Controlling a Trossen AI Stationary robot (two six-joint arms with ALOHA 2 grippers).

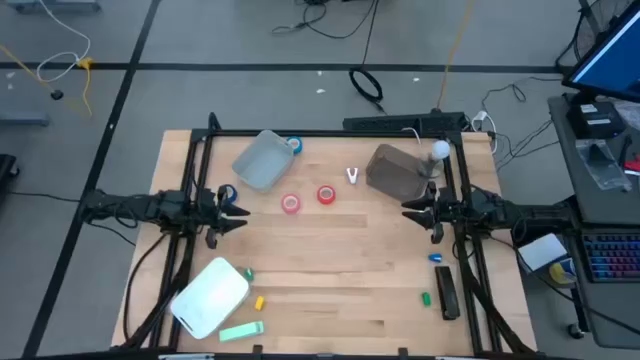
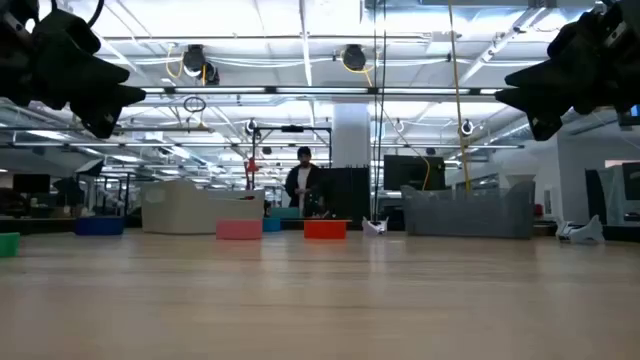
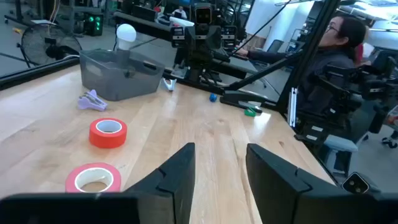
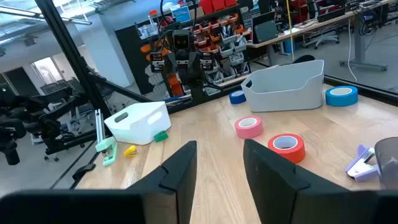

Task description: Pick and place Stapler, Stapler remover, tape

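No writing is legible on anything. On my pale wooden table (image 1: pixel 330 270), a pink and a red tape roll (image 1: pixel 308 198) lie midway between my left pincer (image 1: pixel 238 211) and right pincer (image 1: pixel 412 210), both empty with fingers parted. Behind: a workshop, a seated person (image 3: pixel 339 56).

Robotics lab, open industrial hall with exposed ceiling ducts (image 2: pixel 345 57) and strip lights, wooden bench (image 1: pixel 340 270) in a black frame, cables on grey floor (image 1: pixel 366 85), parts shelves (image 4: pixel 217 31), person seated at a workstation (image 3: pixel 339 53).
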